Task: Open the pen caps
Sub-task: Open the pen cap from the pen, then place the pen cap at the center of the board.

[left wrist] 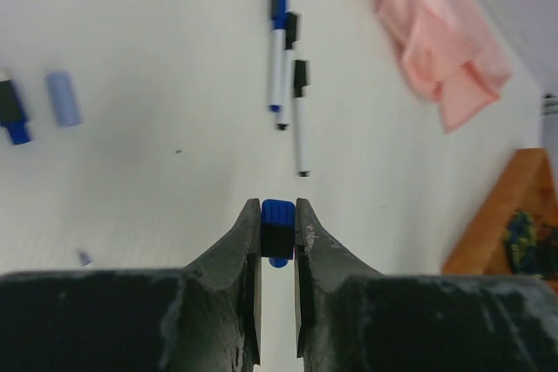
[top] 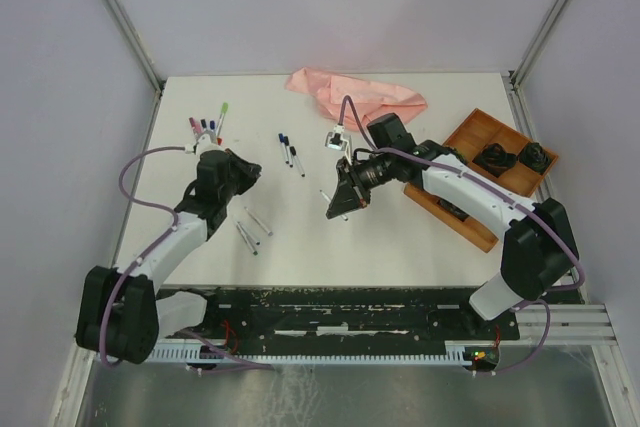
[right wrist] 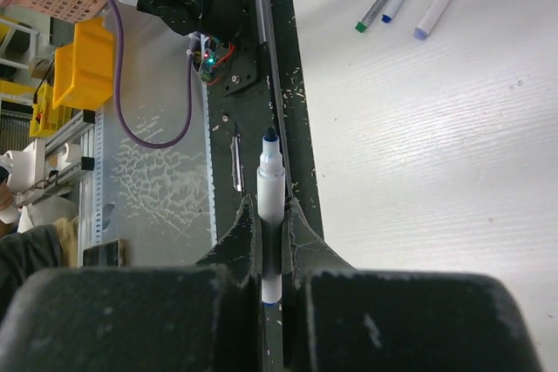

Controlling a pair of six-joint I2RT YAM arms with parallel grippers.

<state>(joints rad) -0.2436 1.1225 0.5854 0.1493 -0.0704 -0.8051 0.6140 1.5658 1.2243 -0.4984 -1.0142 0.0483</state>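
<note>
Left gripper (left wrist: 278, 207) pinches a blue cap (left wrist: 278, 215) between its fingertips; right gripper (right wrist: 271, 208) clamps an uncapped pen (right wrist: 271, 179).

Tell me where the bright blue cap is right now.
Left wrist view: the bright blue cap is pinched in the left pincer, held over the table, just short of three pens.

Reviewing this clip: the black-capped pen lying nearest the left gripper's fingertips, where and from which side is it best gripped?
Grip the white barrel toward the end opposite its black cap, coming straight down with jaws across its length. The pen lies flat; the cap sits beside two other pens, while that end has bare table on both sides.
</note>
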